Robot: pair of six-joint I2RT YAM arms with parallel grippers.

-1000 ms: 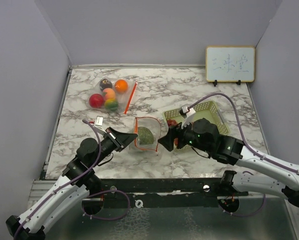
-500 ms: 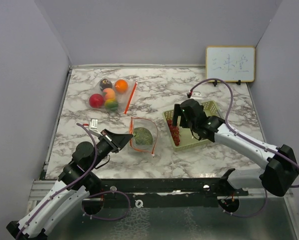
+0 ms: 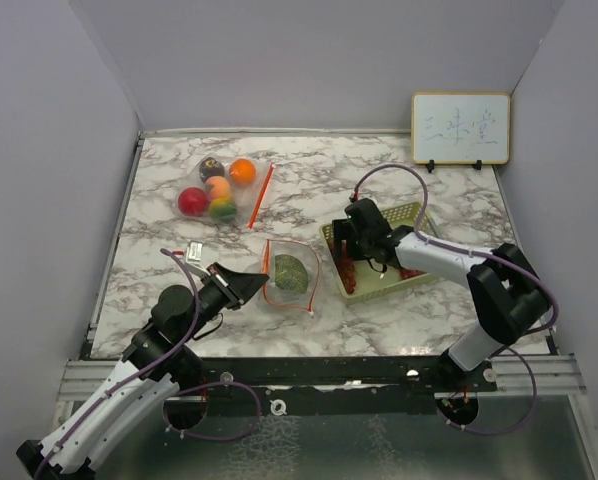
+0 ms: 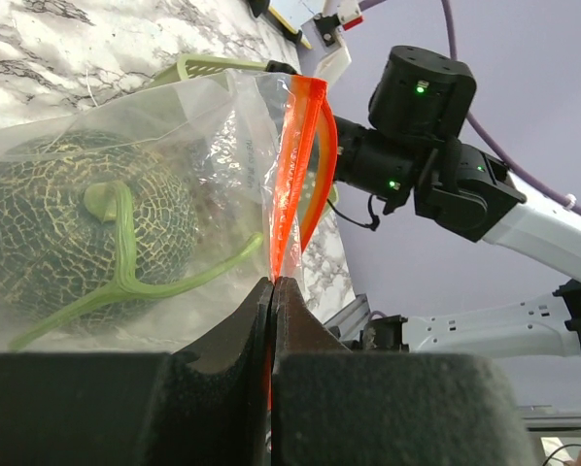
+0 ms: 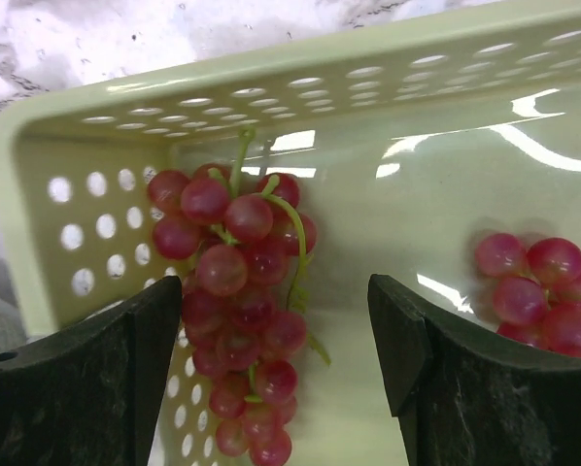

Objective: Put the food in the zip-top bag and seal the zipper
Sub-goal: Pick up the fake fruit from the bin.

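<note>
The clear zip-top bag (image 3: 304,290) with an orange zipper (image 4: 295,165) lies mid-table, and the green netted melon (image 3: 290,273) (image 4: 67,233) is inside it. My left gripper (image 3: 263,278) (image 4: 273,283) is shut on the bag's orange rim at its left side. Over the pale green basket (image 3: 419,270), my right gripper (image 3: 349,248) (image 5: 274,291) stands open, pointing down. A bunch of red grapes (image 5: 237,291) (image 3: 347,270) lies between its fingers, not gripped. More grapes (image 5: 543,291) lie to the right in the basket.
At the back left, a red apple (image 3: 192,201), an orange (image 3: 242,172), a dark purple fruit (image 3: 211,167) and a yellow-peach fruit (image 3: 218,187) lie together in clear plastic beside an orange strip (image 3: 262,196). A whiteboard (image 3: 460,128) stands at the back right. A small white camera is mounted on my left arm.
My right arm has swung away from the bag's mouth to the basket and now hangs over the grapes. The left gripper keeps hold of the bag, which shifted slightly.
</note>
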